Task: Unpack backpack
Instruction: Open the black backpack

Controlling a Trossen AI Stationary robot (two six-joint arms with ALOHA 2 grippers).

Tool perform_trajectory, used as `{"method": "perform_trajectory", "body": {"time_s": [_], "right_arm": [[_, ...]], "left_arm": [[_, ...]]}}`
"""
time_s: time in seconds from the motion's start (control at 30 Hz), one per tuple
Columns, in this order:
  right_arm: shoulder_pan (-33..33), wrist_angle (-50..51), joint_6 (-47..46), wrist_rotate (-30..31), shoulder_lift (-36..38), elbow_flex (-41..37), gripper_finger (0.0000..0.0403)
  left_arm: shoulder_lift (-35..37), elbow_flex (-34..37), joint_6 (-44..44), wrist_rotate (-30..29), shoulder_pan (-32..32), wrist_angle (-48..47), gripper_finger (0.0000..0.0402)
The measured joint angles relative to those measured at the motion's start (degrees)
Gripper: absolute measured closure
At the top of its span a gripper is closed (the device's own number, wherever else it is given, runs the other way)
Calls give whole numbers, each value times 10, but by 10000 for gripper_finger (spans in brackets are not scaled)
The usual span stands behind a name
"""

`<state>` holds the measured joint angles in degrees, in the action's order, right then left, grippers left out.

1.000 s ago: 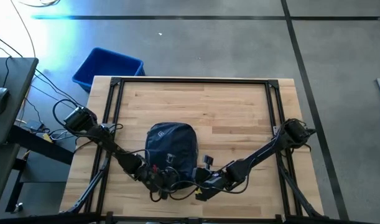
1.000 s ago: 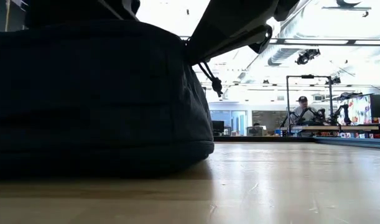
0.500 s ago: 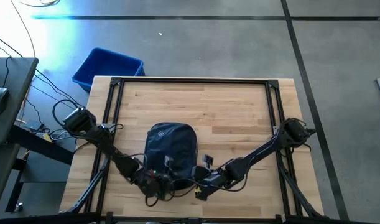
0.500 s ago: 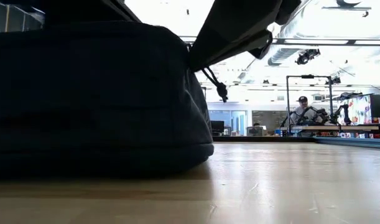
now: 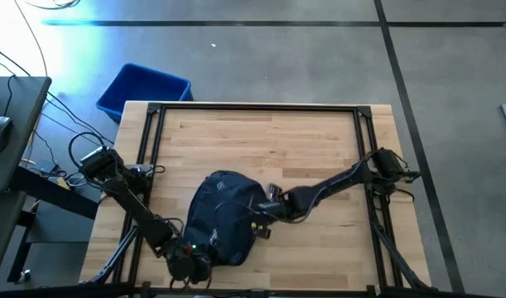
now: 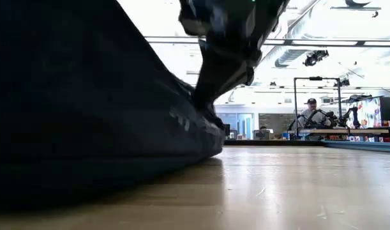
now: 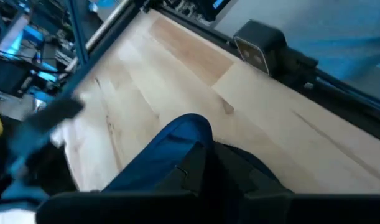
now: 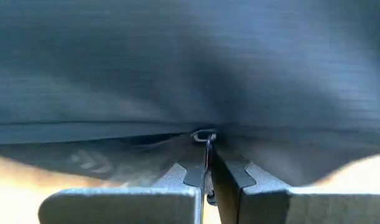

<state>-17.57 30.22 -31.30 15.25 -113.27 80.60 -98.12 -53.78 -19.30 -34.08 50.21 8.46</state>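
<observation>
Your backpack (image 5: 224, 222) lies slumped on the near-middle of the worktop (image 5: 310, 141), stretched slantwise between both arms. Your right gripper (image 8: 208, 180) sits at the bag's right edge, jaws pinched nearly closed on the zipper pull (image 8: 206, 138). Your left gripper (image 5: 193, 261) is at the bag's near-left corner with navy fabric between its jaws.

No readable text, brand, number or sign anywhere. Only a small pale mark on the backpack (image 5: 220, 184) in the high view, too small to make out as letters. Nothing legible on the blue bin (image 5: 142, 89) or the worktop (image 5: 269, 141).
</observation>
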Motion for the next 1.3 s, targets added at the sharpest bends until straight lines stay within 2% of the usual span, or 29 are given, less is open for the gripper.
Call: {"method": "perform_trajectory", "body": {"time_s": [0.23,0.37,0.5,0.6,0.7,0.8,1.03,1.17,1.3], "right_arm": [[34,110,-66,58,0,2,403],[40,108,-50,83,0,2,403],[33,95,-15,110,0,0,403],[10,109,-22,179,0,-1,403],[-16,124,-48,246,0,-1,403],[-37,141,-99,273,1,-1,395],[-75,131,-164,286,1,-1,315],[-102,107,-146,342,1,-1,273],[-121,104,-143,418,2,-1,252]], "left_arm": [[31,0,-13,-76,22,-6,401],[51,1,-29,-127,25,-17,401],[72,1,-78,-208,15,-17,401],[95,0,-140,-252,-9,-7,401],[132,0,-176,-256,-50,-2,401],[177,0,-203,-224,-105,-4,401],[254,0,-228,-45,-300,-11,401],[256,0,-222,47,-429,-10,401],[239,0,-192,134,-547,10,401]]}}
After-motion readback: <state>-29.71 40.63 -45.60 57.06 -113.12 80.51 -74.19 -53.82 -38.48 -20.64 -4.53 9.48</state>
